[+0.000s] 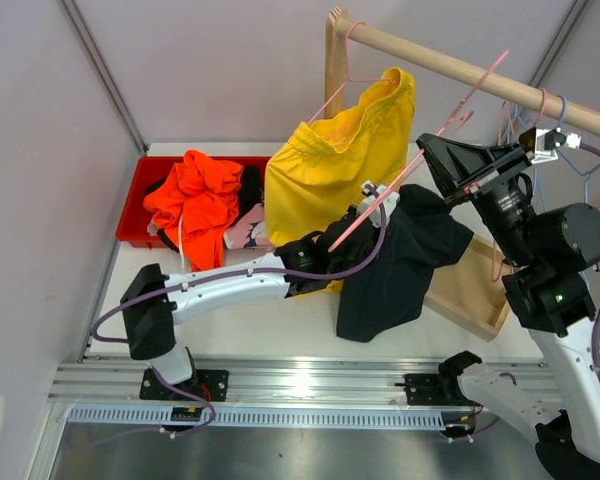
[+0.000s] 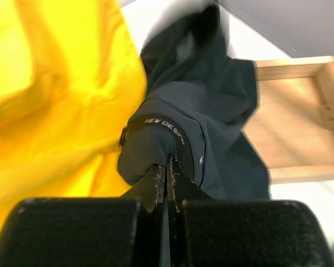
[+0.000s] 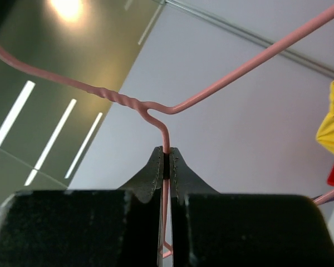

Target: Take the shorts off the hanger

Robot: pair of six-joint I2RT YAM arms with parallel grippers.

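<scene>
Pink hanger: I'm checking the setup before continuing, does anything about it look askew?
Yes. The pink hanger slants steeply instead of hanging level, its neck clamped in the right fingers. The dark shorts sag in a bunch by its lower end, pinched by the left fingers.
</scene>
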